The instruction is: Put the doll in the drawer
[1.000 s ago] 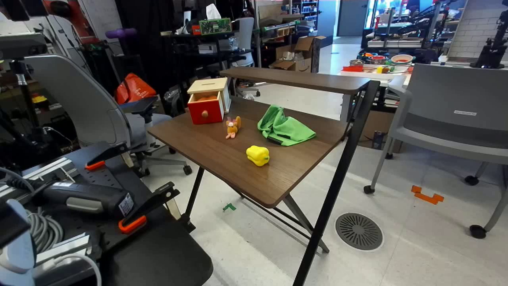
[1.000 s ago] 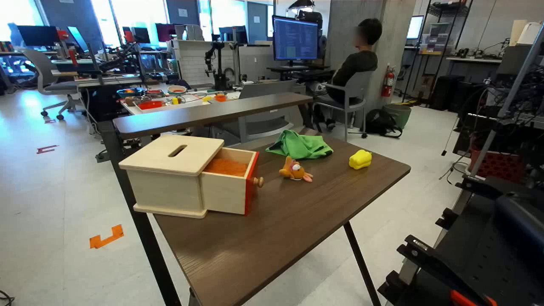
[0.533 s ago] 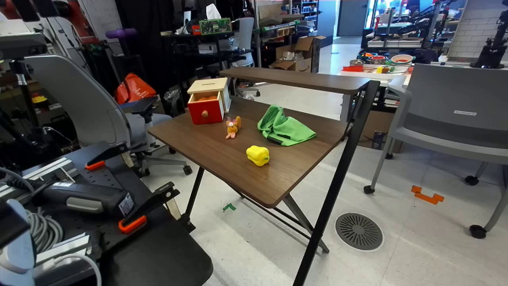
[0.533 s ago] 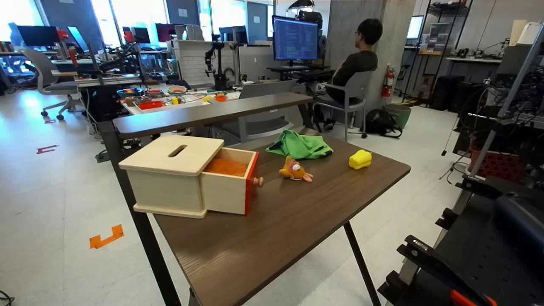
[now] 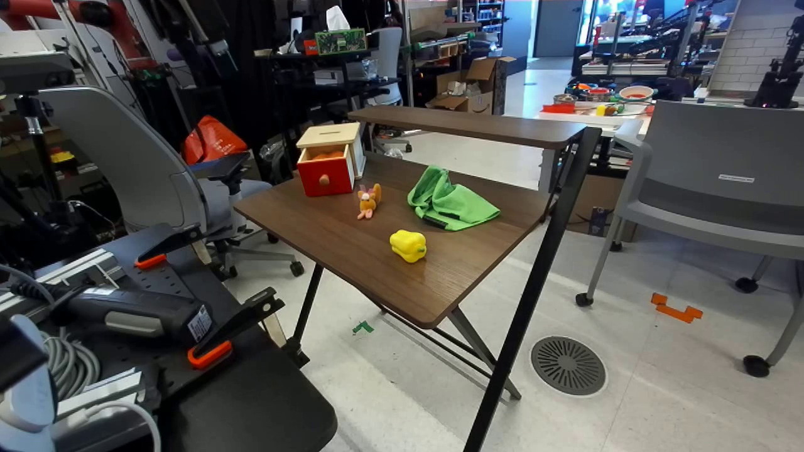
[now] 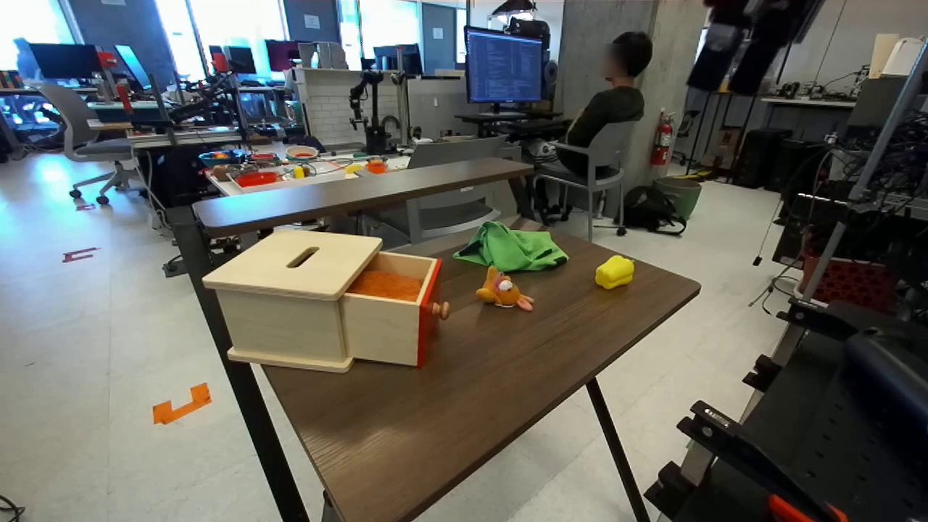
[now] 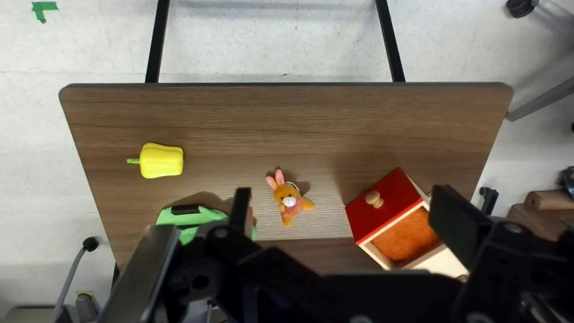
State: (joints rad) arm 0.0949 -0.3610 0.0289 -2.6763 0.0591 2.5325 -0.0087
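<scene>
The doll, a small orange toy rabbit with pink ears, lies on the brown table in both exterior views (image 5: 369, 199) (image 6: 504, 288) and in the wrist view (image 7: 287, 197). The red-fronted drawer (image 5: 325, 172) is pulled out of its pale wooden box (image 6: 283, 326). Orange material (image 7: 406, 235) lies inside the drawer, which also shows in the wrist view (image 7: 385, 202). My gripper (image 7: 343, 190) is open and empty, high above the table. Its fingers stand wide apart in the wrist view. It also shows at the top right of an exterior view (image 6: 743, 61).
A green cloth (image 6: 511, 250) lies beside the doll. A yellow toy pepper (image 5: 408, 246) lies near the table's end. A raised shelf (image 5: 465, 125) runs along one long side of the table. A black cart with clamps (image 5: 251, 389) stands close by.
My gripper has come into view at the top right of an exterior view. The dark arm at the top left has moved right and down. The doll and drawer have not moved.
</scene>
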